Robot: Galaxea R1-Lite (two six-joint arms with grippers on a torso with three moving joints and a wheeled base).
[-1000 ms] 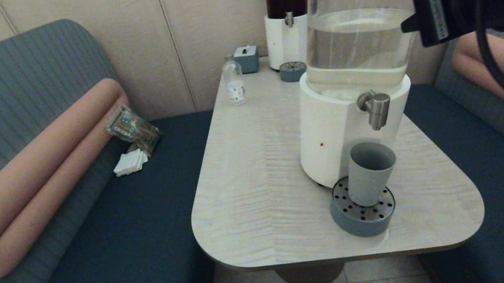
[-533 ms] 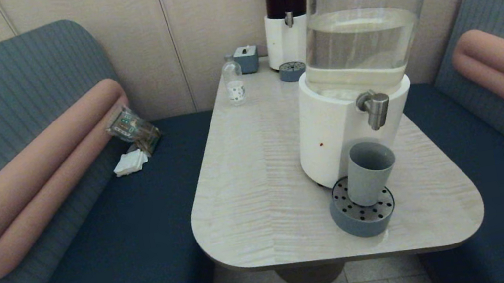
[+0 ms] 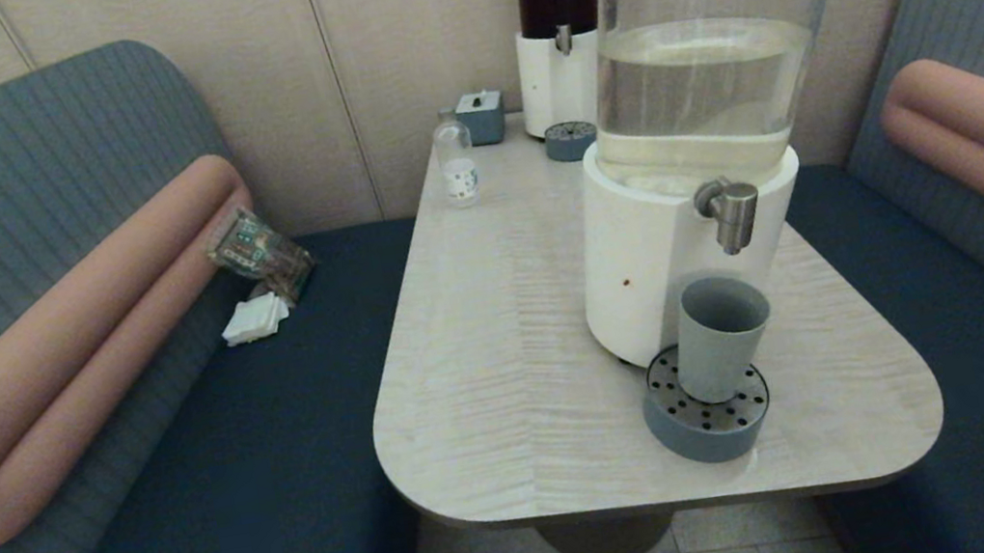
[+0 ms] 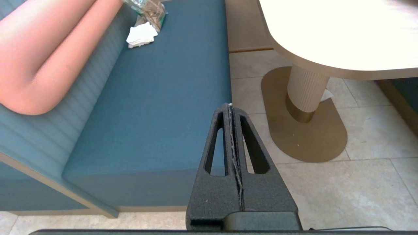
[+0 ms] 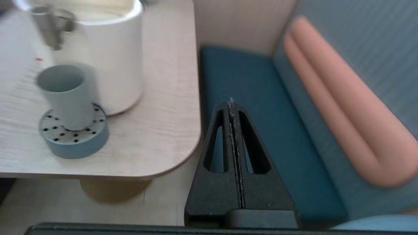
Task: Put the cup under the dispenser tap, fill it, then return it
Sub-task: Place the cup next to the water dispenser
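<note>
The grey-blue cup (image 3: 717, 335) stands upright on the round perforated drip tray (image 3: 707, 425), directly below the steel dispenser tap (image 3: 731, 212) of the big white-based dispenser (image 3: 680, 161). The cup (image 5: 67, 93) also shows in the right wrist view, off to the side of my right gripper (image 5: 231, 103). That gripper is shut and empty, hanging beside the table over the blue seat. My left gripper (image 4: 230, 107) is shut and empty, held above table height, pointing nearly level toward the left bench. Neither arm appears in the head view.
A smaller dark-liquid dispenser (image 3: 561, 32) with its own small tray (image 3: 570, 140), a grey box (image 3: 481, 114) and a clear bottle (image 3: 456, 162) stand at the table's far end. A packet (image 3: 259, 251) and white napkins (image 3: 254, 318) lie on the left bench.
My right arm, at the upper right of the head view a second ago, has dropped out of that view. The cup has stayed on the tray.
</note>
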